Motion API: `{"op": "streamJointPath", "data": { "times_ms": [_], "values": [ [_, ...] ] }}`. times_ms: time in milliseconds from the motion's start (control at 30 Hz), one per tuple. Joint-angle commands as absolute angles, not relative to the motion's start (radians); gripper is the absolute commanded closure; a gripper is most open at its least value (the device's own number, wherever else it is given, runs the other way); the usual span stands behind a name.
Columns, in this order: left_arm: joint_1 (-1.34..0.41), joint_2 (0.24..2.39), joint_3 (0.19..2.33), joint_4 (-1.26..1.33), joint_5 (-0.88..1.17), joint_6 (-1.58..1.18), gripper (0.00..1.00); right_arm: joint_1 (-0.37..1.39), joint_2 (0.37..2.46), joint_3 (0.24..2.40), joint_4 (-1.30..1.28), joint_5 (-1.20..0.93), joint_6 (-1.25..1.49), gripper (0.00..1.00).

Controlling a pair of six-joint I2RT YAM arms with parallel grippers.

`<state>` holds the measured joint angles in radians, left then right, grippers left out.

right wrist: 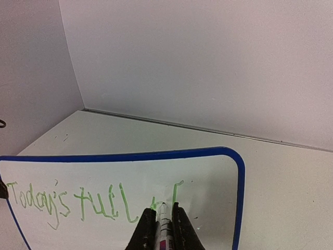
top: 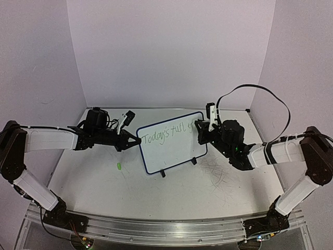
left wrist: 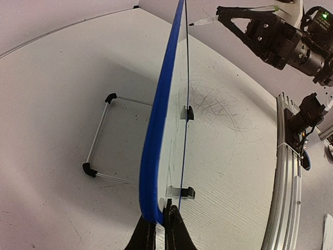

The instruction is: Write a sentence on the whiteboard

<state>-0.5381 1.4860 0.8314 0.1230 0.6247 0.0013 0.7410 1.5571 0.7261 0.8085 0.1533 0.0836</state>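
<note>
The whiteboard (top: 174,146) stands tilted on its two black feet mid-table, blue-framed. Green handwriting (top: 164,134) on it reads "Today's full" plus the start of "of" (right wrist: 174,195). My left gripper (top: 134,140) is shut on the board's left edge; in the left wrist view its jaws (left wrist: 158,229) pinch the blue frame (left wrist: 156,130). My right gripper (top: 200,126) is shut on a white marker (right wrist: 164,224), whose tip touches the board at the last green strokes. The marker also shows in the left wrist view (left wrist: 208,21).
A small green marker cap (top: 119,166) lies on the table left of the board. Grey scribble marks (top: 218,172) stain the table to the right. A wire stand (left wrist: 101,135) lies on the table behind the board. White walls close in the back and sides.
</note>
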Motion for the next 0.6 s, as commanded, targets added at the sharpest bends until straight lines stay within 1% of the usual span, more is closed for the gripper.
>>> {"op": "streamJointPath", "data": {
  "times_ms": [0,567],
  "values": [
    [-0.532,1.474,0.849,0.094,0.533,0.081,1.00,0.740,1.575,0.771,0.850,0.176,0.071,1.00],
    [-0.532,1.470,0.847,0.094,0.537,0.083,1.00,0.741,1.628,0.798,0.845,0.206,0.069,1.00]
  ]
}}
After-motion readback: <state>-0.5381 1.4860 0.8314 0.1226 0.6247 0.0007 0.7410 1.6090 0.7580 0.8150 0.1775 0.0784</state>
